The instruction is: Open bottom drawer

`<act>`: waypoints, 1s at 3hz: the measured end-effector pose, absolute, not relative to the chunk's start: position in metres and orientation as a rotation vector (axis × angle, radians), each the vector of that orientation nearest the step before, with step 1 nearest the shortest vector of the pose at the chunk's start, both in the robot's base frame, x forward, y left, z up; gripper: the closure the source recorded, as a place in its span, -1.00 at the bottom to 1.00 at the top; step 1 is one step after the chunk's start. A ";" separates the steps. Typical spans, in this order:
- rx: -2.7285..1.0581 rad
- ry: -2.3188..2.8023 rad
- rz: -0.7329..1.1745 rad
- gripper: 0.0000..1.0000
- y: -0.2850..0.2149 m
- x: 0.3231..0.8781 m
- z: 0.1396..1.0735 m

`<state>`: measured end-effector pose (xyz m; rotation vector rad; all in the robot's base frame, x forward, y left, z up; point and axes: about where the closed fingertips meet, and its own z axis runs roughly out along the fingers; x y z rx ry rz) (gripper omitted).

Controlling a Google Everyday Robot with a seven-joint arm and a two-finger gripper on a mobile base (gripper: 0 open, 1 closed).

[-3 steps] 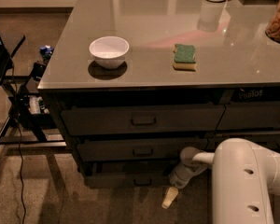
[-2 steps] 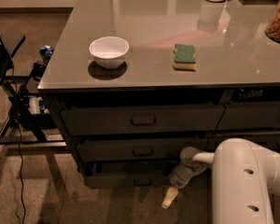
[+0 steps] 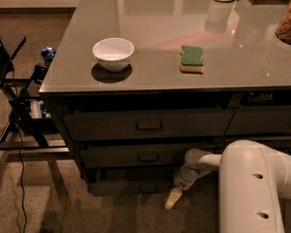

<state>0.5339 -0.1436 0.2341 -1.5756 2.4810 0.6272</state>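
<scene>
The claw (image 3: 174, 197) hangs low by the floor, below the table's (image 3: 262, 76) front edge, just beside the right end of the bottom drawer (image 3: 126, 185). Whether it is clenched or released cannot be told. Its white arm (image 3: 252, 188) rises from the lower right. The bottom drawer is the lowest of three wide dark fronts under the front left corner, with its small handle (image 3: 148, 190) near the claw. Above it sit the middle drawer (image 3: 131, 155) and the top drawer (image 3: 145, 124). On the table, a white bowl (image 3: 113, 53) stands near the front left corner, and a green sponge (image 3: 192, 58) lies to its right, well apart.
</scene>
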 end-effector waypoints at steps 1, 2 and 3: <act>-1.575 2.483 0.626 -1.00 -0.143 0.535 0.233; -1.578 2.460 0.611 -1.00 -0.137 0.552 0.229; -1.580 2.461 0.612 -1.00 -0.134 0.555 0.222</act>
